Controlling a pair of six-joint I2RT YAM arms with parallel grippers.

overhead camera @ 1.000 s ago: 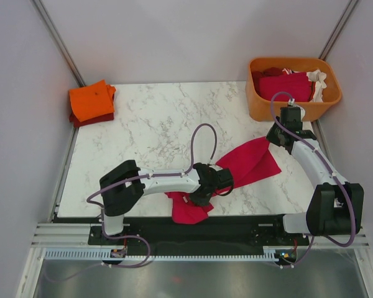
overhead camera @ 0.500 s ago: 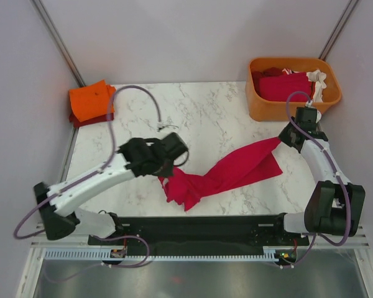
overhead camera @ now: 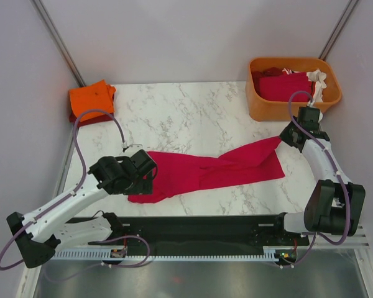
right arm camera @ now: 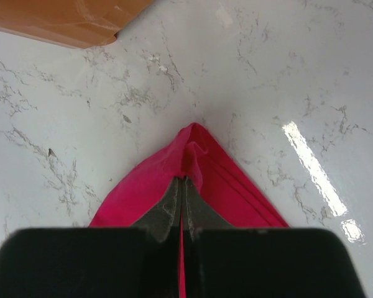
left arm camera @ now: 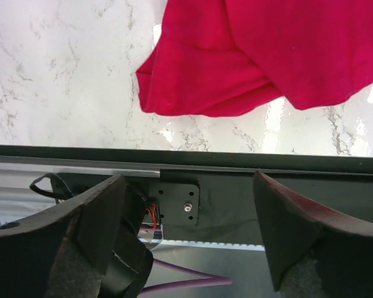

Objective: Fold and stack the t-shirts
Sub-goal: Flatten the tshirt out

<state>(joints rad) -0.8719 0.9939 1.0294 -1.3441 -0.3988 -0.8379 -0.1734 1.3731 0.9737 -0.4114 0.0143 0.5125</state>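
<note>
on the white marble table point(overhead camera: 174, 118) the crimson-pink t-shirt point(overhead camera: 205, 171) lies twisted in a long band, running from the near left toward the orange tub point(overhead camera: 292, 102). our right gripper point(right arm camera: 182, 186) is clamped on its far right corner. our left gripper point(left arm camera: 188, 186) hangs spread wide and holding nothing, near the bunched left end. to spread it well, we judge the left should take a hem corner there and draw the twist flat before folding.

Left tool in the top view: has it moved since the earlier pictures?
Yes. The left tool has moved left across the view, farther from the orange tub, and it now stands open.
</note>
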